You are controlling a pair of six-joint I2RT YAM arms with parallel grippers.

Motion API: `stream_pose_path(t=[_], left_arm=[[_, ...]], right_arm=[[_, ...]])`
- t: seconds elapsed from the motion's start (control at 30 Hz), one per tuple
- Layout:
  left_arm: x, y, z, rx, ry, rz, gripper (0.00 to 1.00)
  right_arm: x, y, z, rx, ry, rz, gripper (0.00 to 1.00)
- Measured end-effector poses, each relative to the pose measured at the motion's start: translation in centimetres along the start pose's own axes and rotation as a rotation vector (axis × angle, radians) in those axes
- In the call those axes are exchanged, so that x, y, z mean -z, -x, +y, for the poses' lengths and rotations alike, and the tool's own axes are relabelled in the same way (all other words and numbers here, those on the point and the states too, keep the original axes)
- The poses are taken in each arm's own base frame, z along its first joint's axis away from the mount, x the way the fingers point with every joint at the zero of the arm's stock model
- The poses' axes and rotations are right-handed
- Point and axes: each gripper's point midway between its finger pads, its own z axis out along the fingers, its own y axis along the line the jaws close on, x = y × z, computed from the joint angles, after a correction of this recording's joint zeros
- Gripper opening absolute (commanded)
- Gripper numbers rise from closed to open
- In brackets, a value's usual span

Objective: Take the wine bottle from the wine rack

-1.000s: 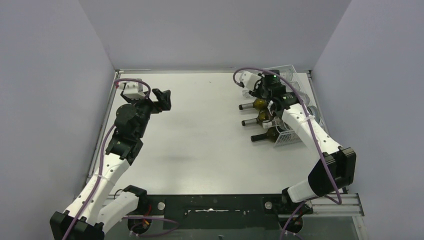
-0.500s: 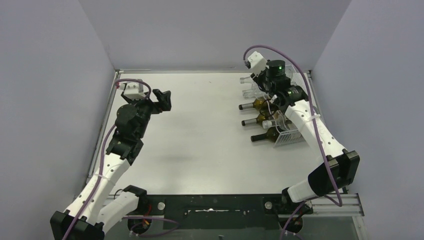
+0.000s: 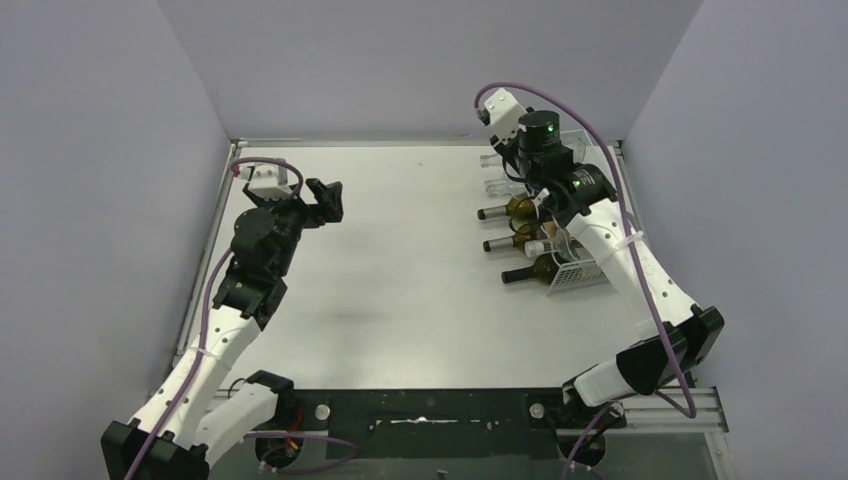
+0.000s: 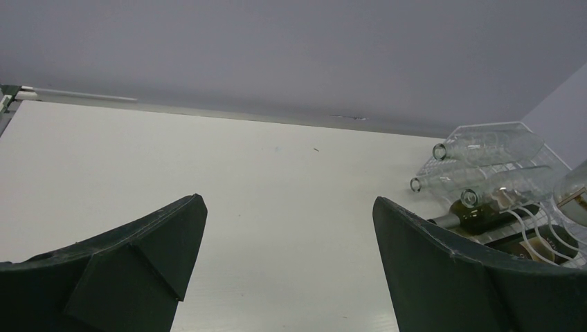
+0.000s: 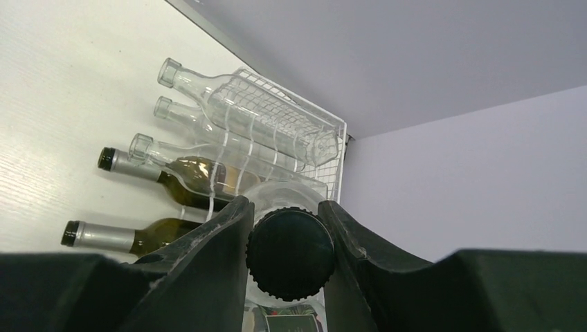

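Note:
My right gripper is shut on the black screw cap of a clear glass wine bottle with a label lower down. The bottle hangs just over the white wire wine rack. In the top view the right gripper sits above the rack at the far right, and the held bottle is mostly hidden under the arm. The rack holds three dark green bottles and clear bottles, lying with necks pointing left. My left gripper is open and empty at the far left, well away from the rack.
The grey walls stand close behind and to the right of the rack. The right wall is close beside my right arm. The white table stretches between the two arms.
My right wrist has risen and swung back over the rack's far end, with the gripper staying over the bottles. The left arm has not moved.

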Motion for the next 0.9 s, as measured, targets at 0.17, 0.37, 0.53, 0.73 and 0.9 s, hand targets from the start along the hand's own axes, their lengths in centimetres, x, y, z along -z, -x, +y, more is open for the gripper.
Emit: stream_pose_path(t=[0.17,0.37,0.53,0.73,0.9], left_arm=[[0.0,0.0,0.1,0.000,0.002,0.001,0.93],[-0.1,0.0,0.4,0.001,0.009,0.000,0.93],[-0.2,0.1,0.8,0.004,0.021,-0.003,0.93],[-0.2,0.3,1.3,0.005,0.040,-0.009,0.93],[-0.2,0.4,1.6,0.008,0.051,-0.013,0.93]], right_arm=[[1.7,2.1,1.0,-0.012,-0.005,-0.026,0.00],[3.7,5.9,2.8,-0.152,0.046,-0.102,0.00],[3.9,8.5,4.0,-0.308,0.094,-0.167,0.00],[0.2,10.0,6.8,-0.424,0.112,-0.177,0.00],[-5.3,10.1,10.8,-0.491,0.133,-0.157,0.00]])
